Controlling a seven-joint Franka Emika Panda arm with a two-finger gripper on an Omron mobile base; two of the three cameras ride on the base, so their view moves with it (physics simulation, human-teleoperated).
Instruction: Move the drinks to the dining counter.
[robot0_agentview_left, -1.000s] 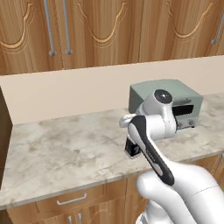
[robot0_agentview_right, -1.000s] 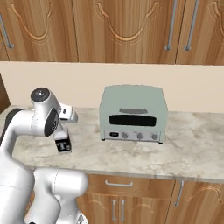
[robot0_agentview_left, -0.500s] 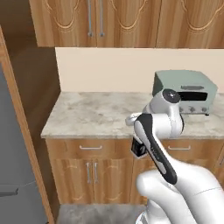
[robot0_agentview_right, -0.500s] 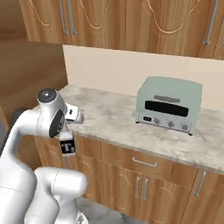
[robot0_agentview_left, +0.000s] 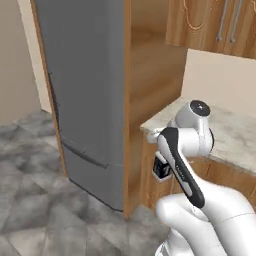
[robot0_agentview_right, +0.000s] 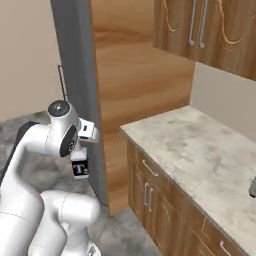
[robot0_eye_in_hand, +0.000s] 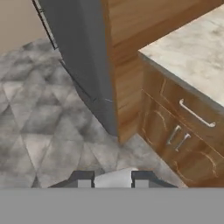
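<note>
My gripper (robot0_eye_in_hand: 113, 180) is shut on the short clear bottle with black label (robot0_agentview_right: 80, 169), which hangs below the hand at about worktop height. In the left base view the gripper (robot0_agentview_left: 161, 165) holds the bottle (robot0_agentview_left: 161, 170) in front of the wooden cabinet side. From the hand camera, the bottle's pale top (robot0_eye_in_hand: 113, 177) sits between the two dark fingertips (robot0_eye_in_hand: 85, 177). The tall dark wine bottle, the small white bottle with red cap and the dining counter are out of view.
A tall grey fridge (robot0_agentview_left: 85, 100) stands on the left beside a wooden side panel (robot0_agentview_right: 135, 90). A marble worktop (robot0_agentview_right: 200, 160) over wooden drawers (robot0_eye_in_hand: 183, 131) runs to the right. Grey tiled floor (robot0_agentview_left: 30, 165) lies open on the left.
The base has driven and turned, so the whole scene shifted: the toaster oven left the views and the fridge and floor came in. The arm keeps the same pose, still holding the bottle.
</note>
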